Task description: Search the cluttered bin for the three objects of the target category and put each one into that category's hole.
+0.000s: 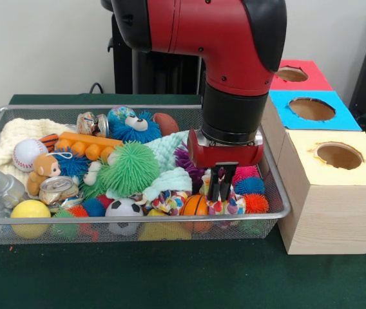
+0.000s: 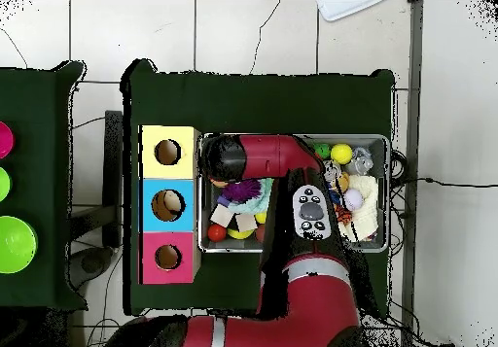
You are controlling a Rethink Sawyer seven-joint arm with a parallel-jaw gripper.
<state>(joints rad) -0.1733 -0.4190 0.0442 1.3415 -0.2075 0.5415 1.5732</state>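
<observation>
Green-clothed table [image 1: 170, 277] fills the lower frame, white wall behind; wire bin [image 1: 131, 222] centre-left, yellow-topped hole [image 1: 339, 155] at right. Gripper [image 1: 222, 187], jaws nearly together, dips onto a spotted cloth piece [image 1: 231, 206] at lower centre-right. Best pinch only cloth, lift clear of the rim.

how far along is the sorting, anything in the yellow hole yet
Nothing looks delivered: the yellow-topped hole shows no cloth at its mouth. The gripper is down among the clutter at the wire bin end nearest the boxes, right over spotted cloth pieces. Whether it has gripped one cannot be told.
</observation>
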